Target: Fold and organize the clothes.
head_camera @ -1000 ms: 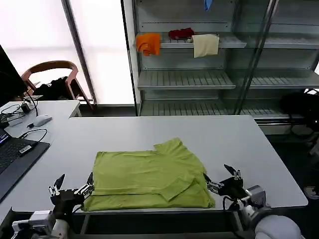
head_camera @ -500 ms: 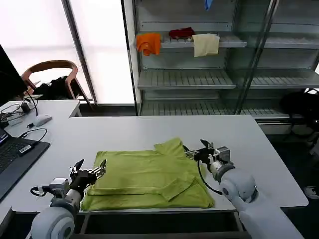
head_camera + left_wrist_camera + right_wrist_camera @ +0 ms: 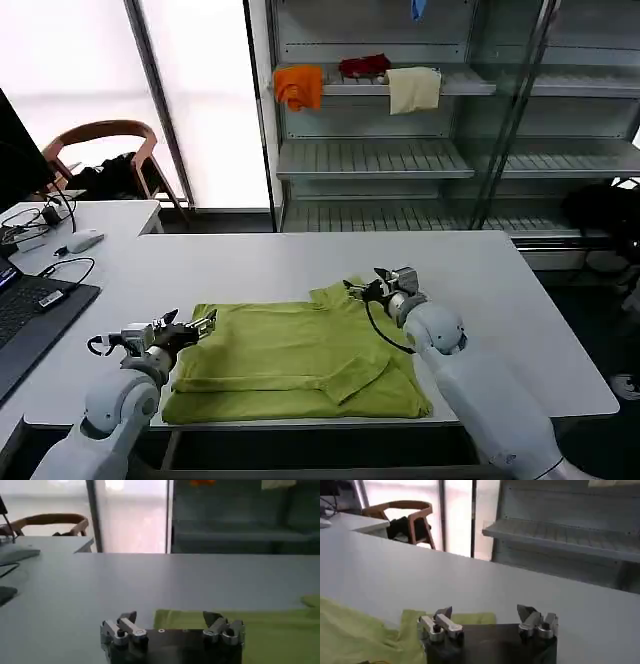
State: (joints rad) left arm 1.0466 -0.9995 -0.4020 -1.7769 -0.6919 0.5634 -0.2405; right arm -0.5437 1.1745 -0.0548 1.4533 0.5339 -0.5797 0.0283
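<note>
The T-shirt (image 3: 300, 360) lies partly folded, flat at the near edge of the white table (image 3: 300, 265). The left claw (image 3: 190, 327) hovers open and empty over its far left corner; the right claw (image 3: 362, 290), also spread and empty, sits above the far right sleeve (image 3: 340, 293). This looks like the reach before a fold; next, each claw probably needs to drop and pinch its edge.

No legible text, label, brand, number or sign found on any surface in the three views. The T-shirt (image 3: 300, 358) lying between the grippers presents plain fabric, with no readable print.
</note>
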